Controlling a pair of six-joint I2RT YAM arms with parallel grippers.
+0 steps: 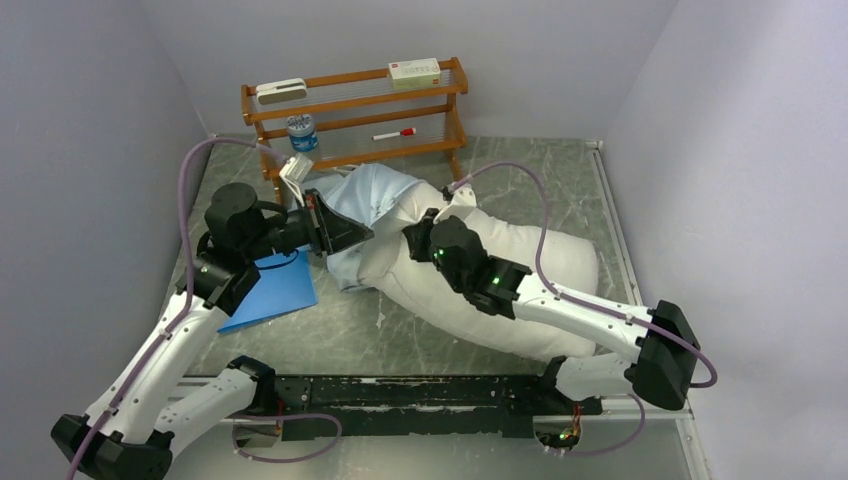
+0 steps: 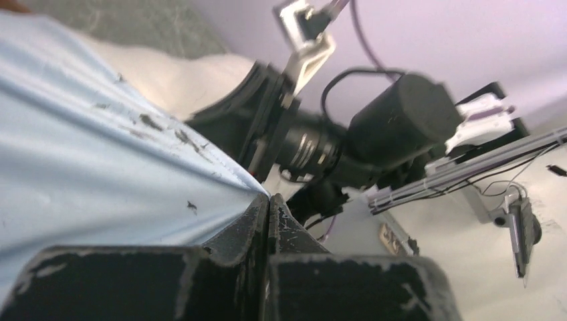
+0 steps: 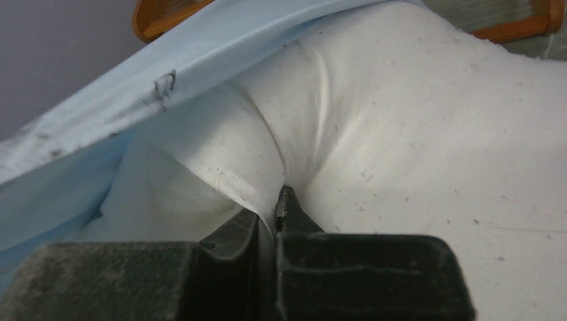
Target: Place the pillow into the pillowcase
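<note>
White and plump, the one pillow [image 1: 520,280] lies on the grey surface [image 1: 400,335], its long axis running from the rack [image 1: 355,110] at back left toward the right wall [image 1: 720,150]. Its back-left end sits under the one pillowcase [image 1: 375,195]; most of the pillow is bare. My left gripper [image 1: 355,235] meets the pillowcase's near edge, and my right gripper [image 1: 418,240] is on the pillow just beside it. From up here I cannot tell how either pair of jaws stands. One flat blue sheet [image 1: 275,290] lies left of the pillowcase, partly under the left arm [image 1: 170,340]. The rack carries one jar [image 1: 301,132], one red marker [image 1: 395,133], one labelled box [image 1: 414,71] and one pale oblong thing [image 1: 281,90] that I cannot identify.

Left wrist: the left gripper [image 2: 269,207] is pinched closed on a fold of the pillowcase, which fills the left half, drawn taut to the tips. A strip of pillow shows behind it. The right arm [image 2: 374,134] is blurred beyond.

Right wrist: the right gripper [image 3: 277,214] is closed, with a pinch of pillow cloth caught between its jaws. The pillowcase's hem crosses the top left over the pillow. The gap beneath is shadowed, so I cannot see how deep the pillow goes in. The rack's wood is cut off at the top corners.
</note>
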